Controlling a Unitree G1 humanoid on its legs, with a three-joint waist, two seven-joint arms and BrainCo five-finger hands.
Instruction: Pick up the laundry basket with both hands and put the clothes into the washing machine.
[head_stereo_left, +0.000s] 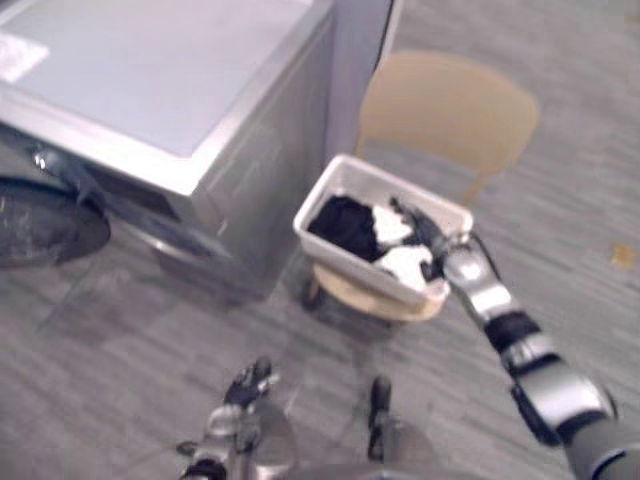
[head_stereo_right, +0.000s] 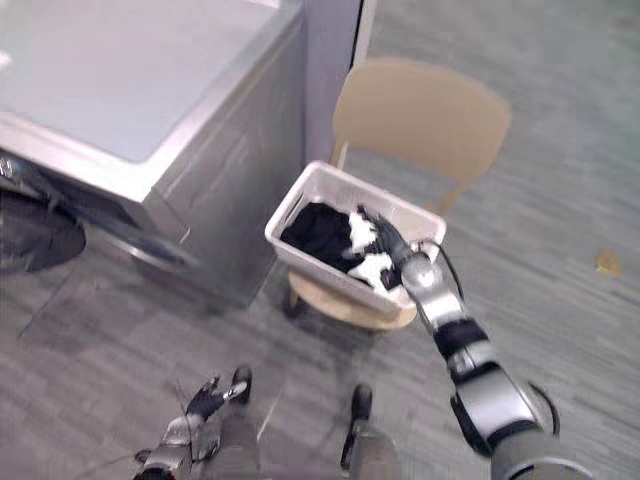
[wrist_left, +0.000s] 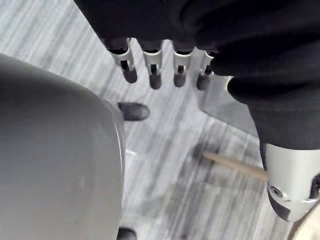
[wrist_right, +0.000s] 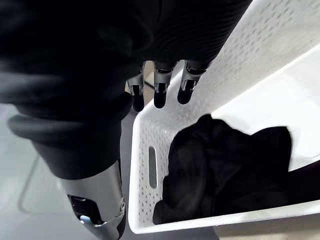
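Black, white clothes in laundry basket

Head cameras looked steeply down; both shared the washing machine at 10 o'clock and the laundry basket near centre. Left wrist camera faced the floor past the left hand, close. Right wrist camera looked past the right hand into that basket, very close.
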